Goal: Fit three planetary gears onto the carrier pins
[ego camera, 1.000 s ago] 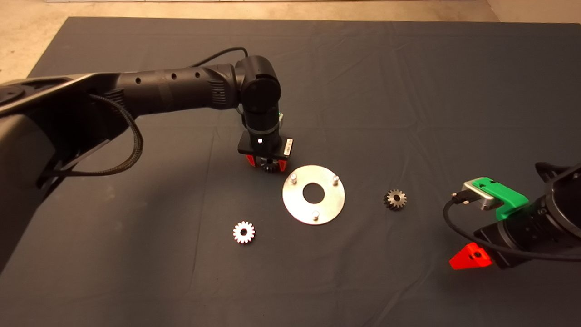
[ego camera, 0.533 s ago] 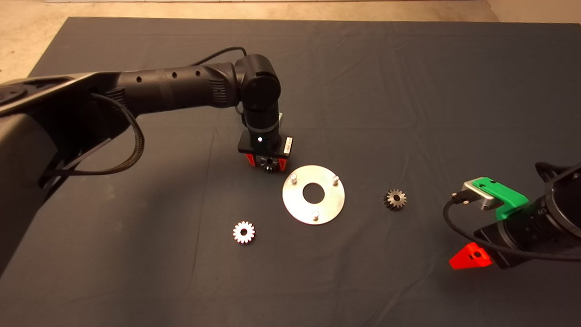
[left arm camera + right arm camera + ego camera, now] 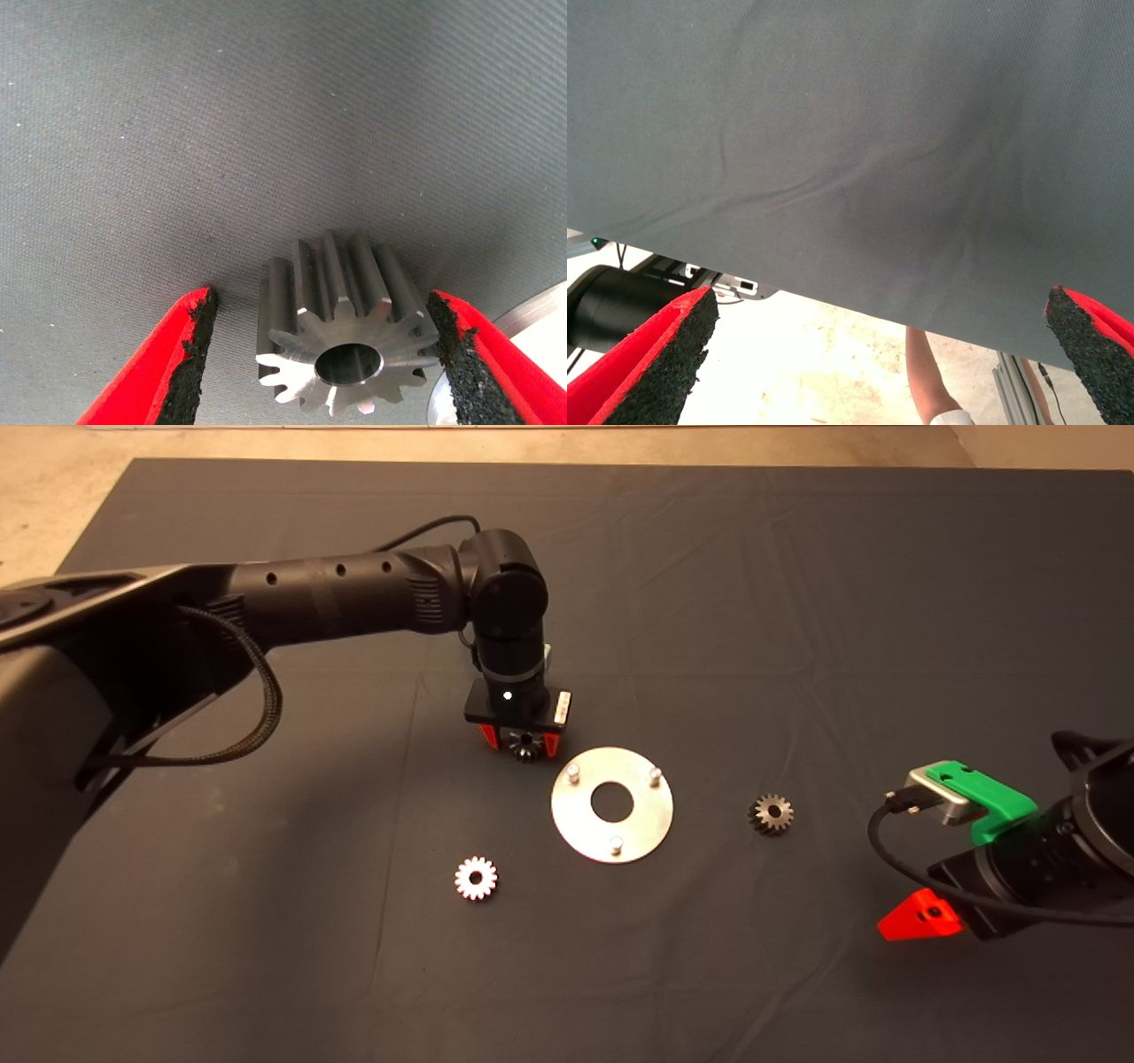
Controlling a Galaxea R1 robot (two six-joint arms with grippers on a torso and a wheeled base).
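Gear at the gripper: I saw one planetary gear lying on the mat between the red fingers of my left gripper; one pad sat at its teeth, the other stood apart with a gap, so the jaws were spread and not clamped
Where that gear lay: just off the plate's edge at about 10 o'clock from the plate's central hole
Plate: the round silver plate lay flat near the middle of the mat, its rim showing beside the gear in my left wrist view
Carrier pins: three pegs stood upright and bare at roughly 10, 2 and 6 o'clock on the plate
Second gear: a bright-faced gear lay flat at about 8 o'clock from the plate, well apart from it
Third gear: a darker gear lay at 3 o'clock from the plate, apart from it
Right gripper: my right gripper waited at the lower right edge of the head view, its fingers wide apart on nothing
Beyond the mat: a person's arm showed over the floor in my right wrist view
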